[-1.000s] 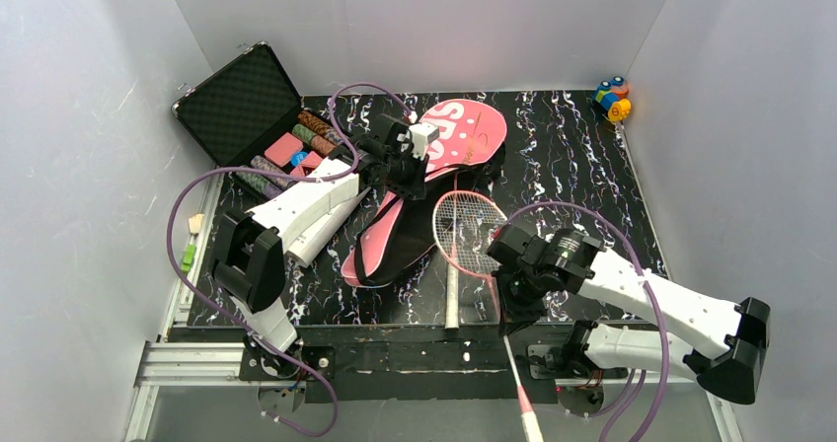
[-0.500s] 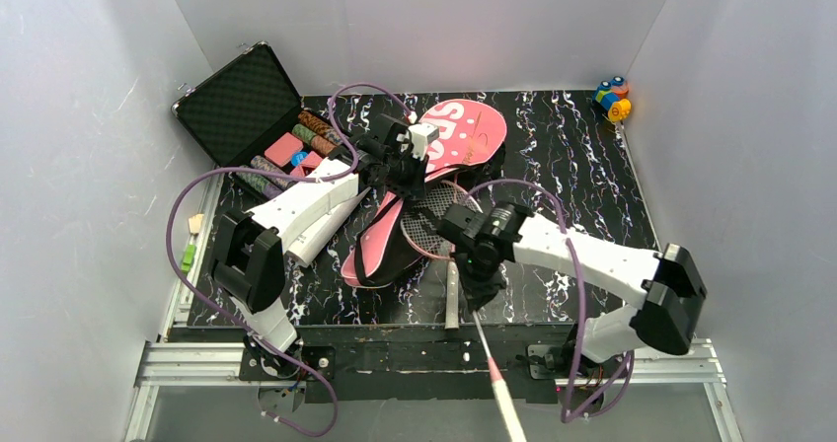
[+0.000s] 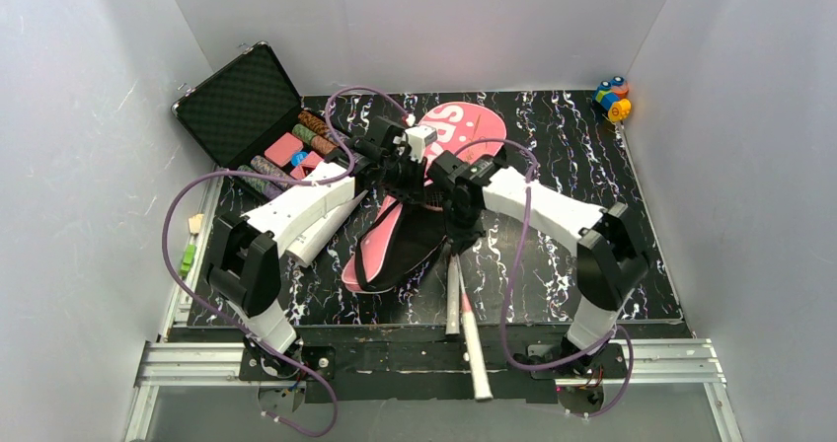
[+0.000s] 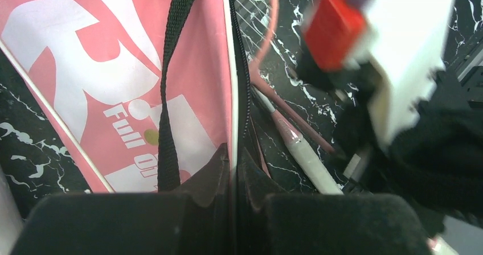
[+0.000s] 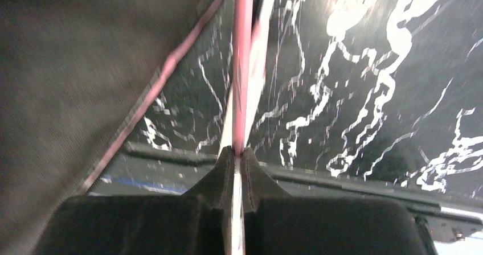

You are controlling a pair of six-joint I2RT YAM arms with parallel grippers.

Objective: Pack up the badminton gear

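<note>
White letters "SP" show on the pink cover (image 3: 464, 131) in the top view, with the rest hidden behind the arms. The left wrist view reads "Full" and a cut-off word on the same pink face, crossed by the black strap (image 4: 170, 84). The cover lies across the middle of the desk (image 3: 582, 176), its rounded head toward the far edge and its dark inside gaping toward the near right. The left gripper (image 4: 233, 172) is pinched tight on the cover's white-piped rim. The right gripper (image 5: 236, 155) is clamped on the thin pink shaft of a racket (image 3: 475, 348), whose white handle juts over the near edge. The white handle of a second racket (image 3: 452, 299) lies just beside it. Only the left wrist view shows strings and pink frame next to the rim; only the right wrist view shows the grip on the shaft, and it is blurred
</note>
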